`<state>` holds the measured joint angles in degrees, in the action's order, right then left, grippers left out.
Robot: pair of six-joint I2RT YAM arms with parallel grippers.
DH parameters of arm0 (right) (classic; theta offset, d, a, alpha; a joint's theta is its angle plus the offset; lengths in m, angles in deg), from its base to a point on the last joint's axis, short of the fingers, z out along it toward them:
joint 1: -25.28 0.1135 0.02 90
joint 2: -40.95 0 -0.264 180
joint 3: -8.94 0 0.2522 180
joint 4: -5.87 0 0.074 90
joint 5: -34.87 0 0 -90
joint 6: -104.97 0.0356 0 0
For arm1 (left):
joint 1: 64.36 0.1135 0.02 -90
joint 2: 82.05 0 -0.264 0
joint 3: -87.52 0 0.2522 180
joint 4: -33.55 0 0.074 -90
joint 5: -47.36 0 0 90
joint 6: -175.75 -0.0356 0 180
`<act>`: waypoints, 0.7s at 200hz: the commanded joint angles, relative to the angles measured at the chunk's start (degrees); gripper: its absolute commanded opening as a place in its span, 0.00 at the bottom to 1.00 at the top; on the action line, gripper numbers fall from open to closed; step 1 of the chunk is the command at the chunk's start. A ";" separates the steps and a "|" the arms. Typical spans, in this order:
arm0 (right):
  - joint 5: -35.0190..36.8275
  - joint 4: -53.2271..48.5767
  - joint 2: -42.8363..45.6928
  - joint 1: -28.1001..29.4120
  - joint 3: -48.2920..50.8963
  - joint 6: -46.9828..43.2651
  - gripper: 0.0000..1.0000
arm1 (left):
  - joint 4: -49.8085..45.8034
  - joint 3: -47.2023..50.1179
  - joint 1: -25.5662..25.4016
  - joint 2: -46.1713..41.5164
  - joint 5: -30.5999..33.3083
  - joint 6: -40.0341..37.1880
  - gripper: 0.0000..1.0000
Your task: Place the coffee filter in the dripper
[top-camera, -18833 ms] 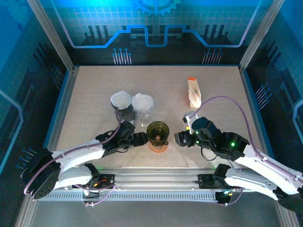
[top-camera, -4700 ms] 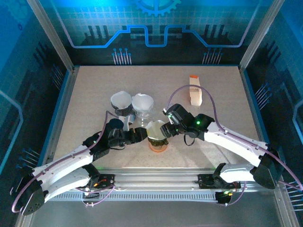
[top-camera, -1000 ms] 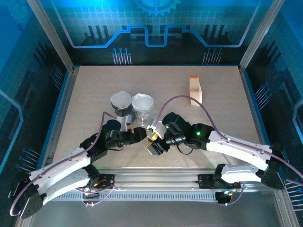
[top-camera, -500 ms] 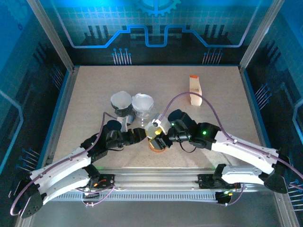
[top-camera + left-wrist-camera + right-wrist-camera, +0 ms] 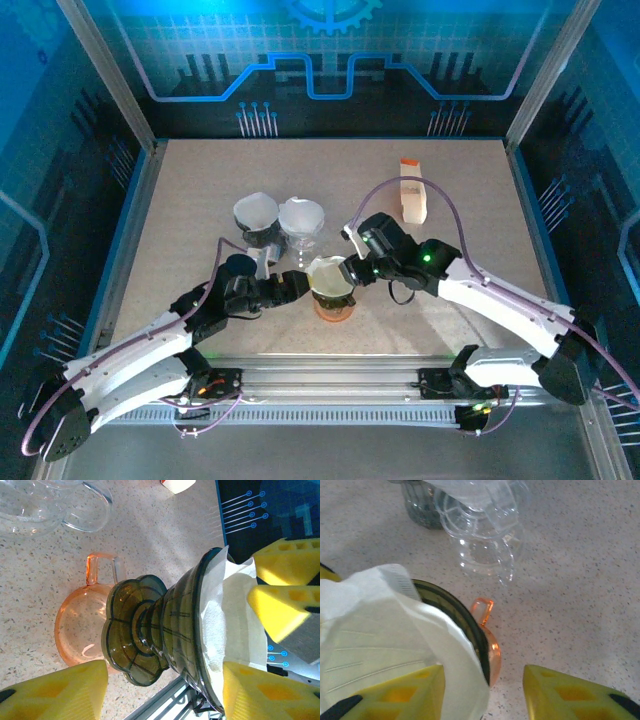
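The olive-green dripper (image 5: 330, 277) stands on an orange cup (image 5: 336, 308) near the table's front. A white paper filter (image 5: 328, 270) lies inside it, one edge riding over the rim (image 5: 455, 645). My left gripper (image 5: 298, 286) reaches in from the left. Its yellow fingers (image 5: 60, 692) bracket the dripper (image 5: 165, 625) from base flange to rim, the far pad against the filter (image 5: 225, 620). My right gripper (image 5: 353, 268) hovers at the rim's right side, open (image 5: 482, 670). One of its fingers (image 5: 395, 695) lies under the filter's overhang, and the filter's edge and the dripper's rim are between them.
Behind the dripper stand a clear glass dripper (image 5: 302, 220) and a dark one holding a white filter (image 5: 256, 213). A white filter box with an orange top (image 5: 411, 198) lies at the back right. The orange cup's handle (image 5: 482, 611) points toward the clear glassware (image 5: 485, 550).
The dripper was empty at first and now holds the filter. Over the last second my right gripper has lifted off the dripper and drawn back to the right. The left arm has stayed put.
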<state>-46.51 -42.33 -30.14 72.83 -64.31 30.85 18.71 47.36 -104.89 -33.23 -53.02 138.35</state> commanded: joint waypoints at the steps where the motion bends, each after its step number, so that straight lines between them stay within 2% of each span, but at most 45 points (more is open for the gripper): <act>1: 3.24 -1.67 -0.59 -0.35 -1.54 0.02 0.40 | 0.37 0.12 0.27 -0.25 -0.28 -0.23 0.63; 28: 3.98 -1.34 -0.54 -0.27 -1.19 0.20 0.37 | -0.16 -0.48 0.28 -1.48 -0.42 -0.80 0.63; 59: 4.56 -1.33 -0.71 -0.15 -1.07 0.38 0.36 | -0.27 -0.70 0.24 -1.84 -0.62 -0.61 0.54; 82: 5.02 -1.16 -0.46 0.33 -1.26 0.29 0.36 | 0.02 -0.44 0.23 -2.05 -0.59 -0.47 0.54; 117: 4.94 -1.22 0.86 0.76 -2.47 -0.96 0.43 | 0.16 -0.07 0.26 -1.76 -0.86 -0.41 0.54; 140: 1.65 -1.19 0.94 0.96 -3.99 -2.87 0.48 | 0.34 0.02 0.26 -1.27 -0.97 -0.45 0.54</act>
<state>-43.15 -43.05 -30.54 73.01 -64.99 29.87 18.64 47.36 -104.92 -34.52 -53.04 138.21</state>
